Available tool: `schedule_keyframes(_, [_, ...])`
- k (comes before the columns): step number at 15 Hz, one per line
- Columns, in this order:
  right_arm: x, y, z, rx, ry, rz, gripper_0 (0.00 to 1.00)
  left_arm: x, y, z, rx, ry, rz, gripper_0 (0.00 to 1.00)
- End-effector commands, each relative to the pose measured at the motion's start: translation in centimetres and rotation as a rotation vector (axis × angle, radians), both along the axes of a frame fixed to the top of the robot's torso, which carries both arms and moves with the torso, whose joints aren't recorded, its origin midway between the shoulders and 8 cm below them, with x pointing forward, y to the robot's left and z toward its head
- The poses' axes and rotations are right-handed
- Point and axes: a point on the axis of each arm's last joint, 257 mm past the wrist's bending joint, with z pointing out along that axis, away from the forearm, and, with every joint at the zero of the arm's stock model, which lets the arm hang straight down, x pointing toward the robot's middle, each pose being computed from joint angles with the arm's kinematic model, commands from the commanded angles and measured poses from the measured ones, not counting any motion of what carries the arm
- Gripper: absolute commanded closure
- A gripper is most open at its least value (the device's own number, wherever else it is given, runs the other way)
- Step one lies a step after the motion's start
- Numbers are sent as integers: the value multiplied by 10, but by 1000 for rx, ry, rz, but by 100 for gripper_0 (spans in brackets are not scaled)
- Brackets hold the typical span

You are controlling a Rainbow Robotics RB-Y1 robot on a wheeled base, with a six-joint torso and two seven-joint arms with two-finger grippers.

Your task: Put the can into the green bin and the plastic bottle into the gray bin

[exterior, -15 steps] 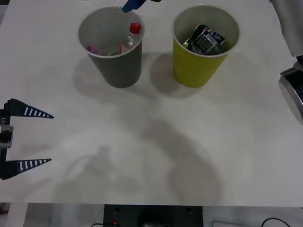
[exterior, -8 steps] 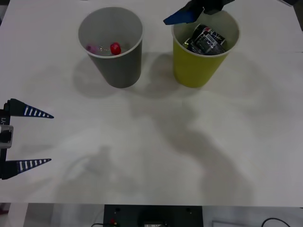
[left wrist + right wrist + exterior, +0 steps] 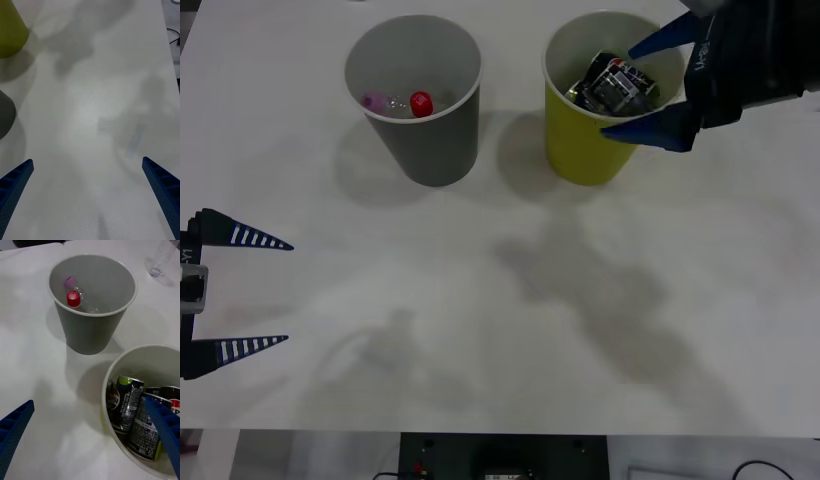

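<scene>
The plastic bottle (image 3: 420, 103) with its red cap (image 3: 73, 299) lies inside the gray bin (image 3: 430, 150), beside a pink-capped bottle (image 3: 372, 100). Several dark cans (image 3: 615, 85) fill the green bin (image 3: 580, 150), which stands to the right of the gray one. My right gripper (image 3: 618, 90) hangs open over the green bin's right side, holding nothing; in the right wrist view its fingers straddle the green bin's rim (image 3: 105, 390) above the cans (image 3: 129, 401). Far from both bins, my left gripper (image 3: 288, 293) rests open at the table's left edge.
A clear glass-like object (image 3: 159, 262) stands on the table beyond the gray bin (image 3: 90, 337). In the left wrist view the green bin (image 3: 9, 33) and the gray bin (image 3: 5, 116) sit off to one side. The white table (image 3: 500, 330) spreads in front of the bins.
The red-capped bottle, leaning at the gray bin's rim a second ago, has dropped inside. My right gripper swung right from over the gray bin to over the green bin. The left arm stayed still.
</scene>
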Motion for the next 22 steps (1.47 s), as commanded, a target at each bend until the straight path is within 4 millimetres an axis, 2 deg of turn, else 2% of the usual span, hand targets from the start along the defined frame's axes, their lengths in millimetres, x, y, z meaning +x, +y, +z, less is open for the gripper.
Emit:
schedule_keyframes(1, [-16,-21,-20,-31,-15,32,0,0,0,0,0,0,0,0])
schedule_keyframes(9, [-75,-78,-73,-110,-1,108,0,0,0,0,0,0,0,0])
schedule_keyframes(13, [-102,-91,-100,-137,33,90,0,0,0,0,0,0,0,0])
schedule_keyframes(17, [-117,-107,-122,-163,63,79,0,0,0,0,0,0,0,0])
schedule_keyframes(22, [-116,-127,-136,-183,44,67,0,0,0,0,0,0,0,0])
